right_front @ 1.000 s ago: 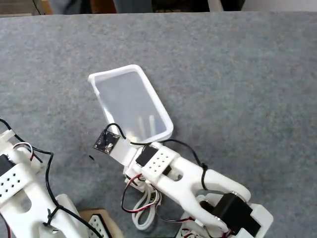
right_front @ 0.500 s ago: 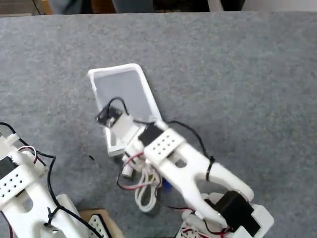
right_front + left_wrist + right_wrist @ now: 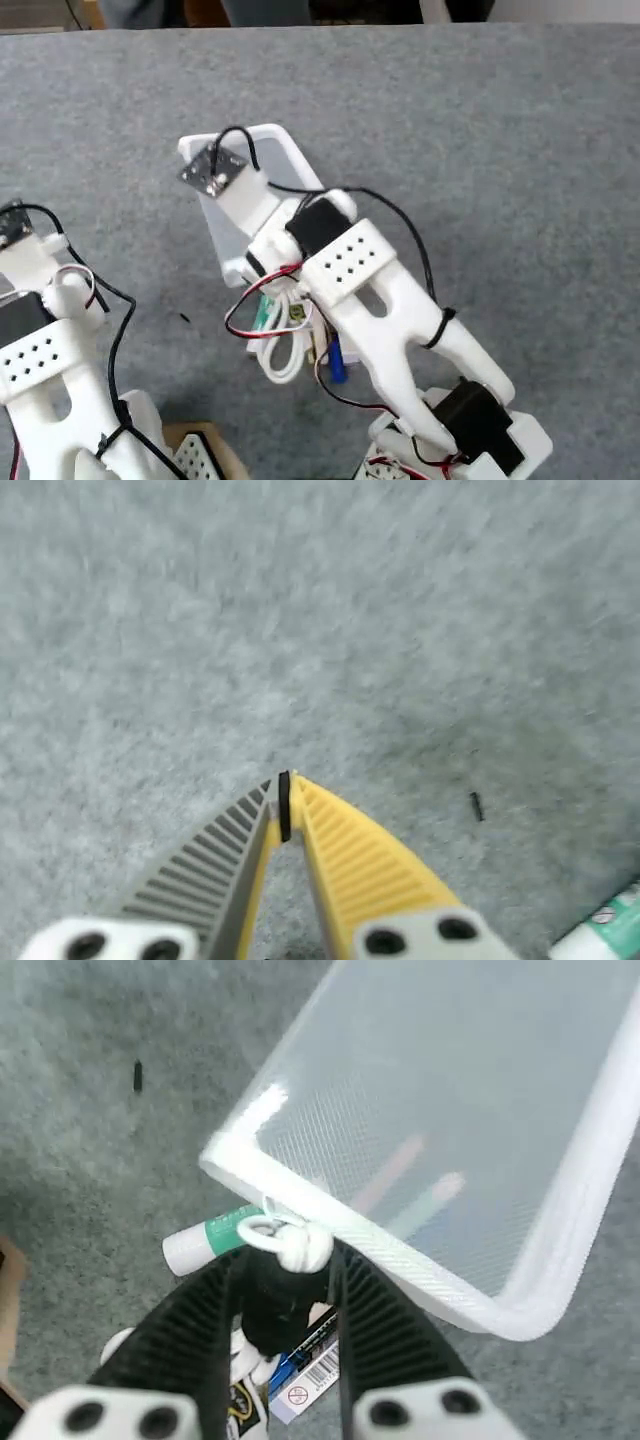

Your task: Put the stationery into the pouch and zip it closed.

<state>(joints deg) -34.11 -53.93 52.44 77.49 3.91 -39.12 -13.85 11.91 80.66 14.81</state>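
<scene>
Right gripper (image 3: 285, 1260) pinches the white cable near the corner of the pouch (image 3: 285, 160), upper left of centre, likely to put it inside. A glue stick (image 3: 205, 1243) lies outside. Left gripper (image 3: 285, 805), pressed together, hangs lower left.

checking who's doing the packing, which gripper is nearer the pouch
Right. The right gripper is at the pouch's edge, shut on the white cable. The left gripper is shut over the grey table, apart from the pouch.
</scene>
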